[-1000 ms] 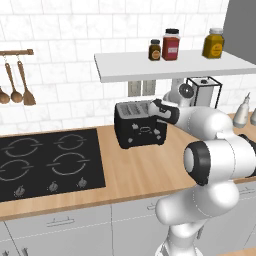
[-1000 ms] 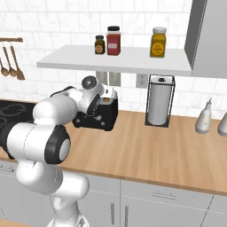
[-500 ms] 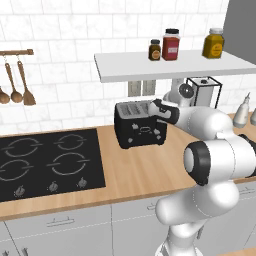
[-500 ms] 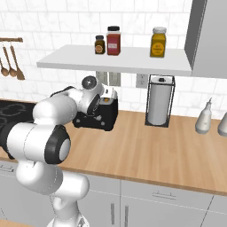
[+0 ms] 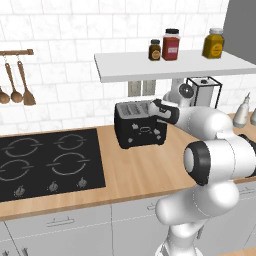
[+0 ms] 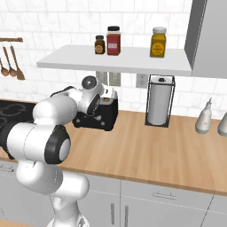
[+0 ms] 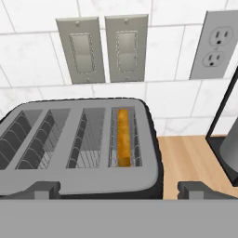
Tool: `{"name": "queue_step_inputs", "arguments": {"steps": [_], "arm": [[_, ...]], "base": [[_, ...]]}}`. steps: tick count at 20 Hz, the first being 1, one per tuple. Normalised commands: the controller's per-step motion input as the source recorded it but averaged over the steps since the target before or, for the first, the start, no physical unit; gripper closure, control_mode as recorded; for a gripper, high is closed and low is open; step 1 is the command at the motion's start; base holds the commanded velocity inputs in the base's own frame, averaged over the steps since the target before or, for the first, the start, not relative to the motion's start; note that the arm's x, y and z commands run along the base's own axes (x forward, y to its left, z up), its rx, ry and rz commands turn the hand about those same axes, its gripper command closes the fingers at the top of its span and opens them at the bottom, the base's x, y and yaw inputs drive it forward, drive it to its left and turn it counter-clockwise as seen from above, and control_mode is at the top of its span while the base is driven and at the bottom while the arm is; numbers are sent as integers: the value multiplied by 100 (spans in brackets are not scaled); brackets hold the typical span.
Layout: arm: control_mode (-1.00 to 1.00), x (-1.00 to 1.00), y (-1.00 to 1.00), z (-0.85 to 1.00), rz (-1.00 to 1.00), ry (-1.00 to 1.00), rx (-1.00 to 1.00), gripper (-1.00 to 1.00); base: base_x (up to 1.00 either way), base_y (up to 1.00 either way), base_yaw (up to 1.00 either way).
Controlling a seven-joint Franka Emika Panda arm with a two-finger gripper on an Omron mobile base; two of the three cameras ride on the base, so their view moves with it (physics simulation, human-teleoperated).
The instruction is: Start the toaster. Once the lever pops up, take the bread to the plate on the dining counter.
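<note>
The black toaster (image 5: 140,127) (image 6: 98,119) stands on the wall-side wooden counter, against the tiled wall. In the hand view I look down on the toaster's (image 7: 79,179) grey top with its wire-lined slots. The bread (image 7: 123,137) stands on edge, sunk in the rightmost slot, showing its tan-brown crust. My gripper (image 5: 159,108) (image 6: 107,95) (image 7: 123,189) hovers just above the toaster's right end, open wide, nothing between its fingers (image 7: 46,188). The plate and the dining counter are out of view.
A paper-towel holder (image 5: 202,87) (image 6: 159,104) stands right of the toaster. A white shelf (image 6: 115,60) with three jars hangs low above the arm. The black hob (image 5: 47,162) lies to the left, and bottles (image 6: 204,119) stand at the far right. Wall switches (image 7: 102,46) sit behind the toaster.
</note>
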Motion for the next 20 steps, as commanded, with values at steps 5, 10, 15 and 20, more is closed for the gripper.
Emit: {"name": "queue_step_inputs", "arguments": {"steps": [5,10,15,20], "arm": [[-100,0,6,0,0,0,-1,-100],[-100,0,12,0,0,0,-6,-100],[-100,0,18,0,0,0,-11,-100],[-100,0,9,0,0,0,-8,-100]], "base": [[0,0,0],[0,0,0],[0,0,0],[0,0,0]]}}
